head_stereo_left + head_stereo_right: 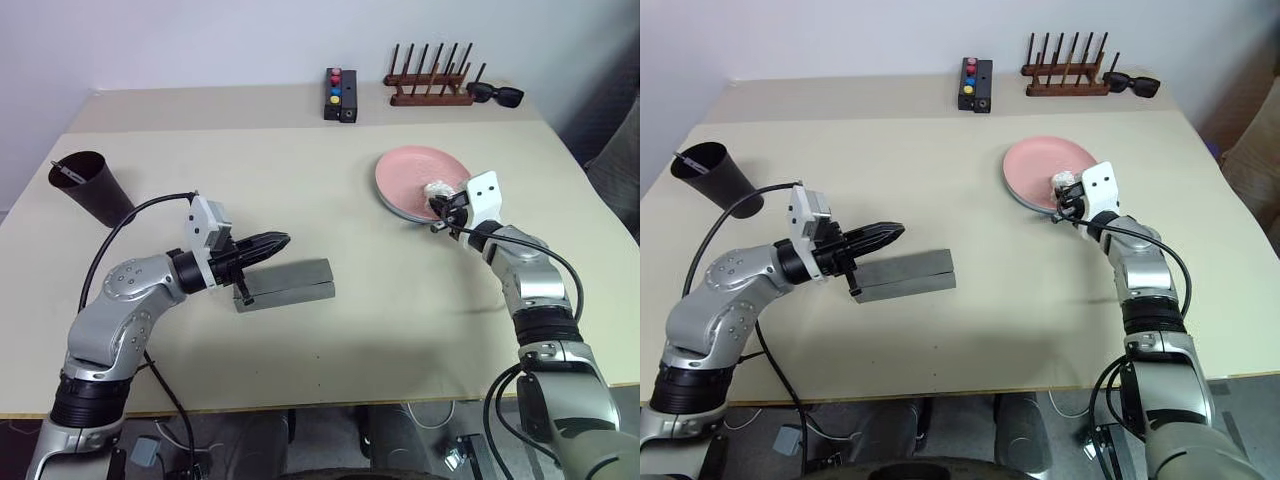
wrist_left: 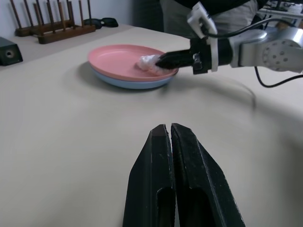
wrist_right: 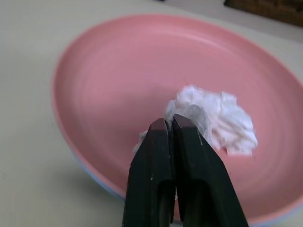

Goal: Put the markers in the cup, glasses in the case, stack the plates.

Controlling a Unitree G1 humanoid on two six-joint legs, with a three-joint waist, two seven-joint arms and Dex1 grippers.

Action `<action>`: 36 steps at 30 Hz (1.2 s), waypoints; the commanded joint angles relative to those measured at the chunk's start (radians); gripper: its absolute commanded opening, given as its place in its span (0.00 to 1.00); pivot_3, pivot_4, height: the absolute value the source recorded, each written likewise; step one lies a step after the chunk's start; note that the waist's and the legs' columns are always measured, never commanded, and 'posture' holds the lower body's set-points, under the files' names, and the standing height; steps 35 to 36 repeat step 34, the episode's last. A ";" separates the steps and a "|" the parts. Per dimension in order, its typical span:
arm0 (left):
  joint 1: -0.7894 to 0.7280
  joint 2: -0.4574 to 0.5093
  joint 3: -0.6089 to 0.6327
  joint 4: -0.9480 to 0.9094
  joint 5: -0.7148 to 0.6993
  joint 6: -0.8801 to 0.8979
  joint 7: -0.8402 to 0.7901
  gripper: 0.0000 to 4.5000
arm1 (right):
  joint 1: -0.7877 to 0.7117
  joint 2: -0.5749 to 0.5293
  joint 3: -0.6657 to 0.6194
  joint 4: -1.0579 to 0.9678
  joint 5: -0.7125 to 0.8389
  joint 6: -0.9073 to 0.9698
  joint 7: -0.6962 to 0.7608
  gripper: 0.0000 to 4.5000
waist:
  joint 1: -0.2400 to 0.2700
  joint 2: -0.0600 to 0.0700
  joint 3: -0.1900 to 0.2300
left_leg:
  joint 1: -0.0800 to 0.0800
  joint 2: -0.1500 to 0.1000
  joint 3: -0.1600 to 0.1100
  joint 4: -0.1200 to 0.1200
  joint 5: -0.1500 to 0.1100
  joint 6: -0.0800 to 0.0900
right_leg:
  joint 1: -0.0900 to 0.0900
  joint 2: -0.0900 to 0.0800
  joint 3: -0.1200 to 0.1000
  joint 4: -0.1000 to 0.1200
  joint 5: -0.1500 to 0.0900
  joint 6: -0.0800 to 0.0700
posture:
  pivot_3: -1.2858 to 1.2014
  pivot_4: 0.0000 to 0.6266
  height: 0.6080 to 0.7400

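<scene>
The pink plate sits stacked on the blue plate near the far right of the counter — this part of the task looks done. A crumpled white tissue wad lies on the pink plate's near side. Your right gripper reaches in over the near rim, its jaws pressed together with the tips touching the wad; whether a fold is pinched between them cannot be told. The wad lies directly ahead of those tips, so the right arm is the nearer one for any move at the plates.

The grey case lies shut near the counter's front left, its long axis running left to right. Your left gripper hovers over the case's left end, jaws closed on nothing, pointing toward the plates.

The cup stands upright at the left edge — something slim shows at its rim.
</scene>
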 commanded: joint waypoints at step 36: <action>0.547 0.038 0.460 0.013 0.069 -0.210 0.093 0.01 | 0.301 -0.303 -0.165 -0.242 0.268 0.017 0.585 0.38 | 0.009 0.000 0.000 | 0.001 0.001 0.001 0.001 0.000 0.000 | 0.001 -0.001 0.000 -0.001 -0.002 -0.004 | 0.52 0.24 0.95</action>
